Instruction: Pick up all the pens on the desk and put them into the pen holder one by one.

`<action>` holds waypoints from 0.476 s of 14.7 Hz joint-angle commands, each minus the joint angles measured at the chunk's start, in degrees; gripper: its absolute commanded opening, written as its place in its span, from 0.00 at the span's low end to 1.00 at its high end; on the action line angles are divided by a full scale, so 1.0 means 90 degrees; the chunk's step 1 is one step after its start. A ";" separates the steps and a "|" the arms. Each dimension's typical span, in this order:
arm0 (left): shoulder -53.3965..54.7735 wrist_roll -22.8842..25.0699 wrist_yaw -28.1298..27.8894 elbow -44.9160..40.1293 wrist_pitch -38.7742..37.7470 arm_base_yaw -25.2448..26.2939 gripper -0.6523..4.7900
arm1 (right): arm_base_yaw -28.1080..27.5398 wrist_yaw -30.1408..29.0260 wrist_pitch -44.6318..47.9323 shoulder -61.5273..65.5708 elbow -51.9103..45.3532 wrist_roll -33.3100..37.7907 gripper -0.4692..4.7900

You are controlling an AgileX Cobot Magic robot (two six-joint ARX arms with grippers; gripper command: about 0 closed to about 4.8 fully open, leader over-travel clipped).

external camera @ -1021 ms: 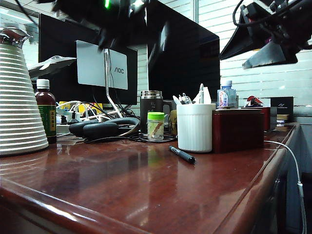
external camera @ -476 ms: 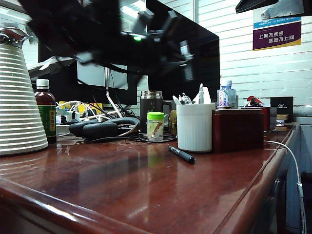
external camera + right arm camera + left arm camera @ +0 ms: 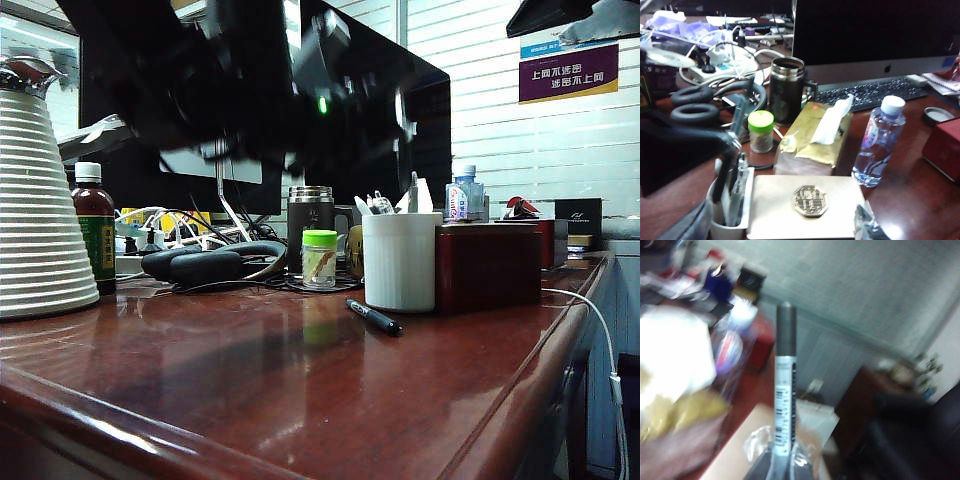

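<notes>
On the counter (image 3: 300,390): one short black pen (image 3: 373,317) is lying flat on the glossy red-brown wood, just in front of the pen holder and apart from it.
Pen holder (image 3: 401,260): white ribbed cup, standing upright beside a dark red box (image 3: 487,266); several pens are sticking up out of it. The right wrist view is looking down into the same cup (image 3: 729,215), where pens are standing.
Left hand (image 3: 782,460): closed on a pen (image 3: 784,390) with a dark cap and a white barcoded barrel, which is pointing away from the camera. The exterior view is showing this arm as a dark blur high above the counter, left of and above the pen holder.
Right hand (image 3: 785,232): jaws standing wide apart, holding nothing; it is hovering over the box lid and pen holder.
Behind the pen holder: steel mug (image 3: 310,225), green-lidded jar (image 3: 319,258), water bottle (image 3: 464,195).
</notes>
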 commanded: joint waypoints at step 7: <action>0.0415 0.0306 -0.0240 0.0024 -0.0202 0.0022 0.13 | -0.0100 -0.0015 -0.0015 -0.0010 0.0032 -0.0180 0.79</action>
